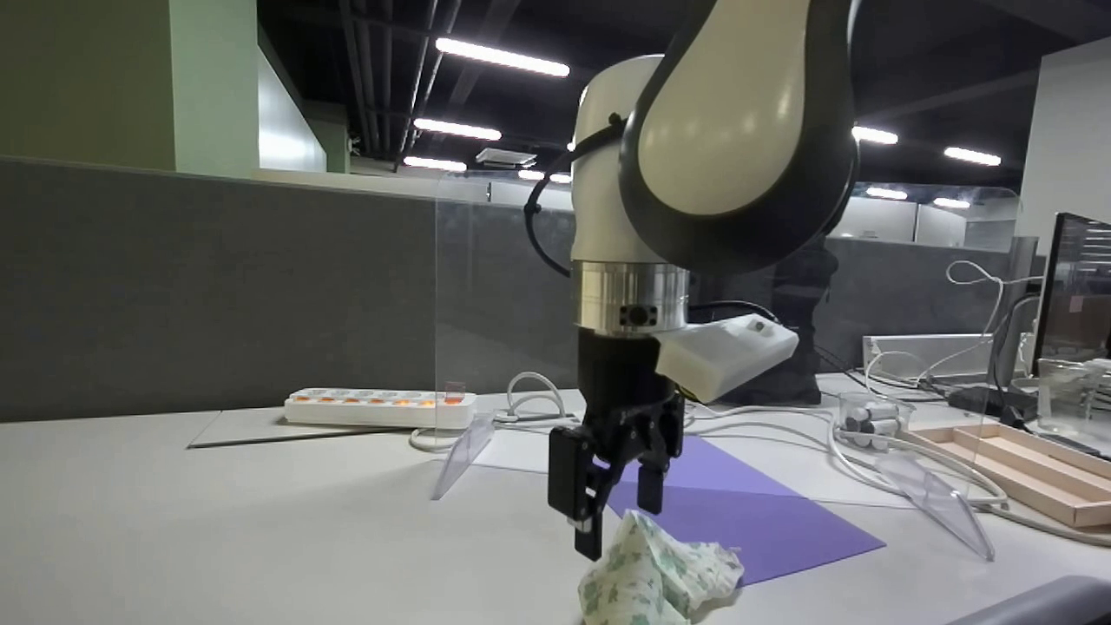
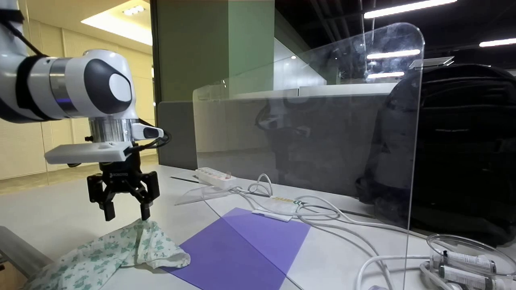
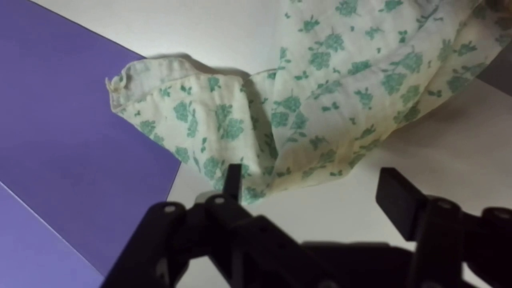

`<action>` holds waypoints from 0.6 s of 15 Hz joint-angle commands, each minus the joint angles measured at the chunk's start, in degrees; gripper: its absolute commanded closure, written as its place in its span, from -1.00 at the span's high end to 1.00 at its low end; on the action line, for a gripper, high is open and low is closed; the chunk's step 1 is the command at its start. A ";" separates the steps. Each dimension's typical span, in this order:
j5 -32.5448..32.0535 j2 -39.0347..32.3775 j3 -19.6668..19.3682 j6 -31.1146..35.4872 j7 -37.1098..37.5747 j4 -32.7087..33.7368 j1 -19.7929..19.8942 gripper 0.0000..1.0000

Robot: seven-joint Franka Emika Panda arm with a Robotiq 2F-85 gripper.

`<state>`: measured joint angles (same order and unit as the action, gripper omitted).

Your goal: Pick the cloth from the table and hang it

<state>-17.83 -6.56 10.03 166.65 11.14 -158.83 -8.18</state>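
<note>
The cloth (image 1: pixel 660 573) is pale cream with green floral print and lies crumpled on the light grey-white table (image 1: pixel 260 521). It has a raised fold in both exterior views, and part of it rests on the purple sheet (image 2: pixel 246 249). In an exterior view, the cloth (image 2: pixel 117 247) runs out of the frame at the lower left. My gripper (image 2: pixel 127 212) is open and empty, pointing down just above the cloth. In the wrist view, one finger of my gripper (image 3: pixel 314 188) overlaps the near edge of the cloth (image 3: pixel 328 108); the other is over bare table (image 3: pixel 224 36).
A clear upright panel (image 2: pixel 314 133) on clear feet (image 1: pixel 464 456) stands beyond the gripper, over the purple sheet. A white power strip (image 1: pixel 373 410) and loose cables (image 2: pixel 334 209) lie behind. A wooden tray (image 1: pixel 1024 469) and a clear jar (image 1: pixel 871 421) stand at the side.
</note>
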 commanded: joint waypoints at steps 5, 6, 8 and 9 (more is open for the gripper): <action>0.57 -1.30 -0.20 -0.16 1.27 0.00 0.16 -0.43; 0.71 -1.42 -0.12 -0.16 1.18 0.00 0.19 -0.59; 1.05 -1.57 0.00 -0.18 1.08 0.00 0.22 -0.84; 1.62 -1.65 0.19 -0.18 0.85 0.00 0.32 -0.97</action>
<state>-17.17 -8.23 9.93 166.65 11.16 -158.83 -7.96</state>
